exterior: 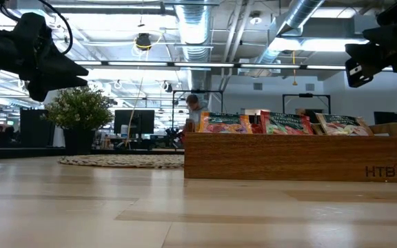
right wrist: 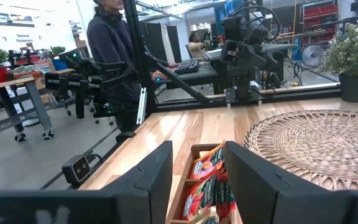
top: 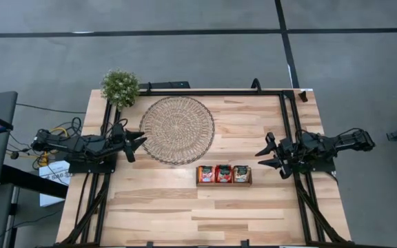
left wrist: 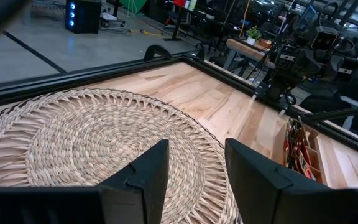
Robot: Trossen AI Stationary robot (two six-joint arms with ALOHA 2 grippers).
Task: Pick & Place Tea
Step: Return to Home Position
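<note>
The tea sachets (top: 223, 173), red with white-green pictures, stand upright in the three compartments of a brown wooden tray (top: 224, 183) near the table's middle; they also show in the low view (exterior: 281, 122) and the right wrist view (right wrist: 209, 183). A round woven mat (top: 177, 129) lies flat on the table, left of the tray and toward the far edge. My left gripper (top: 138, 141) hovers open at the mat's left rim (left wrist: 104, 149). My right gripper (top: 267, 156) hovers open just right of the tray, above the table.
A small potted plant (top: 120, 87) stands at the table's far left corner. A black frame rail (top: 212, 91) runs along the far edge and down both sides. Bare wood (top: 185, 213) stretches across the near half. A person (right wrist: 114, 43) stands beyond the table.
</note>
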